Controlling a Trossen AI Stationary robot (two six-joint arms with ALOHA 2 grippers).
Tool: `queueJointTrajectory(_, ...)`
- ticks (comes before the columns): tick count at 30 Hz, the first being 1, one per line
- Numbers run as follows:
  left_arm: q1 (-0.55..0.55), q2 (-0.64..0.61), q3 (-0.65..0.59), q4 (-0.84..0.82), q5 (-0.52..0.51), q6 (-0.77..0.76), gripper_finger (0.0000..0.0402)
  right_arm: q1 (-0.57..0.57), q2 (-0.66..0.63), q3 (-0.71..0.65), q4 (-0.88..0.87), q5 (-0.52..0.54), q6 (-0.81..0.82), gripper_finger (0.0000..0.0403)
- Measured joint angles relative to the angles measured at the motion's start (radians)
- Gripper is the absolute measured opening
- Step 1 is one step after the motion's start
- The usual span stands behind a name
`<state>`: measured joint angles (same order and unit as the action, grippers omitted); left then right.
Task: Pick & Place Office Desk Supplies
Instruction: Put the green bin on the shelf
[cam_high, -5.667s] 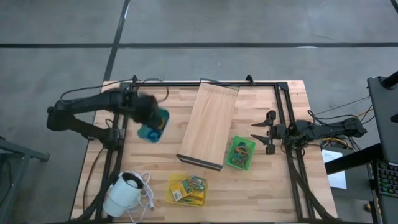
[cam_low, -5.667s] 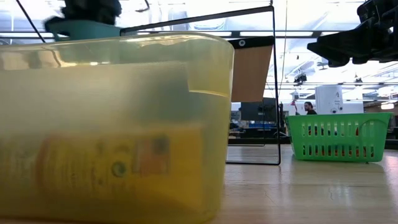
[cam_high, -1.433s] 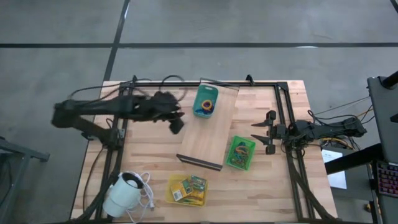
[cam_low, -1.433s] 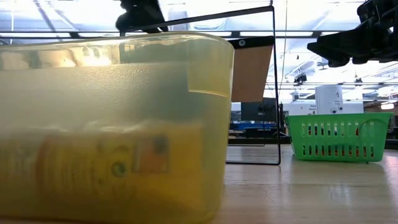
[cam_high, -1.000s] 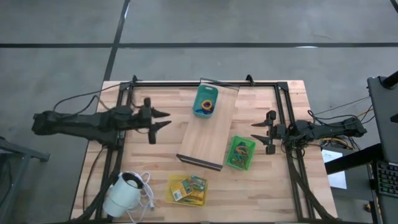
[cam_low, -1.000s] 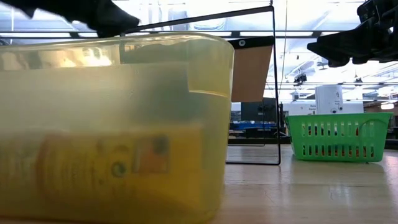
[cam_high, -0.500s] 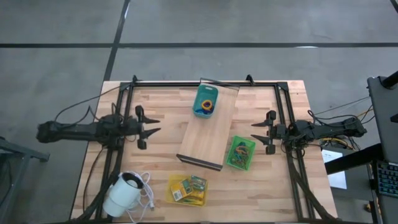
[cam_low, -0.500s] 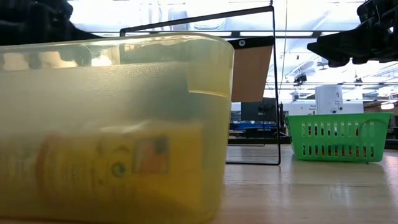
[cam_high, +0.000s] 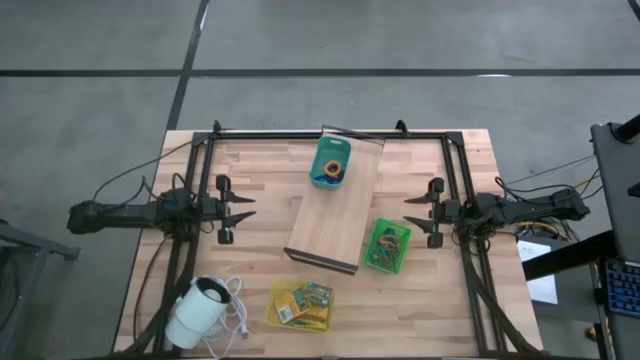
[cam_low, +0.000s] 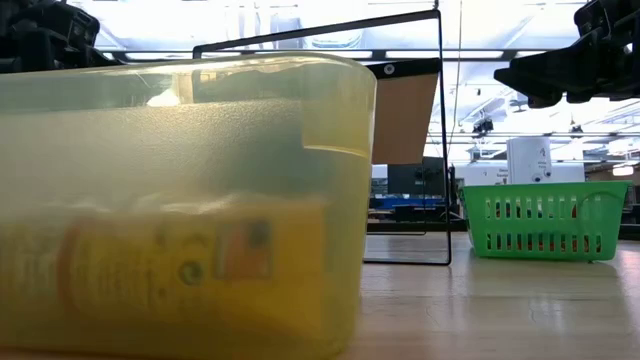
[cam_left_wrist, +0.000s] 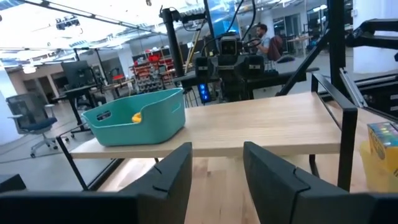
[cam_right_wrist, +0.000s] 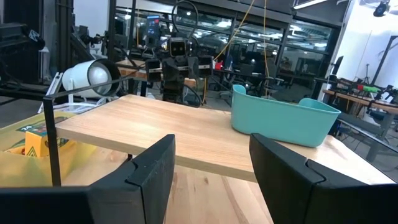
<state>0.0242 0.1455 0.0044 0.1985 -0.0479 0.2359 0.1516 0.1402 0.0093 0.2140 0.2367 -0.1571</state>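
We see the teal bin (cam_high: 331, 162) of supplies resting on the board (cam_high: 335, 215), well apart from the left tool (cam_high: 243, 207). That tool hangs released and empty. The right tool (cam_high: 408, 211) waits partly open beside the green basket (cam_high: 387, 246).

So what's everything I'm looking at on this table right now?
Teal bin: one, on the far end of the wooden board, small items inside.
Wooden board: one, pale, raised, table centre.
Green basket: one, beside the board's right edge, holding rubber-band loops.
Yellow bin: one, near edge, holding little packets.
White round device: one, corded, near-left corner.
Black frame: one, around the table.
Left gripper: dark, left of the board, jaws open, empty.
Right gripper: dark, right of the board, jaws open, empty.
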Motion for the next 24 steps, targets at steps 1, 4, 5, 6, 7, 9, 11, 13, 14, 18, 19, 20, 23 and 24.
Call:
queueJointTrajectory(1,0.0,0.0,0.0,-0.002,0.0,0.0,0.0145,0.0,0.0,0.0,0.0,0.0,0.0,0.0206)
queueJointTrajectory(4,0.0,0.002,0.0,-0.03,0.0,0.0,0.0145,0.0,0.0,0.0,0.0,0.0,0.0,0.0206)
queueJointTrajectory(5,0.0,0.002,0.0,-0.036,0.0,0.0,0.0145,0.0,0.0,0.0,0.0,0.0,0.0,0.0206)
queueJointTrajectory(6,0.0,0.002,0.0,-0.045,0.0,0.0,0.0145,0.0,0.0,0.0,0.0,0.0,0.0,0.0206)
queueJointTrajectory(7,0.0,0.002,0.0,-0.053,0.0,0.0,0.0145,0.0,0.0,0.0,0.0,0.0,0.0,0.0206)
queueJointTrajectory(9,0.0,0.002,0.0,-0.072,0.0,0.0,0.0145,0.0,0.0,0.0,0.0,0.0,0.0,0.0206)
queueJointTrajectory(11,0.0,0.002,0.0,-0.102,0.0,0.0,0.0145,0.0,0.0,0.0,0.0,0.0,0.0,0.0206)
queueJointTrajectory(13,0.0,0.002,-0.001,-0.118,0.0,0.0,0.0145,0.0,0.0,0.0,0.0,0.0,0.0,0.0206)
queueJointTrajectory(14,0.0,0.002,-0.001,-0.133,0.0,0.0,0.0145,0.0,0.0,0.0,0.0,0.0,0.0,0.0206)
queueJointTrajectory(18,0.0,0.002,-0.001,-0.155,0.0,0.0,0.0145,0.0,0.0,0.0,0.0,0.0,0.0,0.0206)
queueJointTrajectory(19,0.0,0.002,-0.001,-0.155,0.0,0.0,0.0145,0.0,0.0,0.0,0.0,0.0,0.0,0.0206)
queueJointTrajectory(20,0.001,0.002,-0.001,-0.155,0.0,0.0,0.0145,0.0,0.0,0.0,0.0,0.0,0.0,0.0206)
queueJointTrajectory(23,0.001,0.002,-0.001,-0.157,0.0,0.0,0.0145,0.0,0.0,0.0,0.0,0.0,0.0,0.0206)
queueJointTrajectory(24,0.001,0.002,-0.001,-0.159,0.0,0.0,0.0145,0.0,0.0,0.0,0.0,0.0,0.0,0.0206)
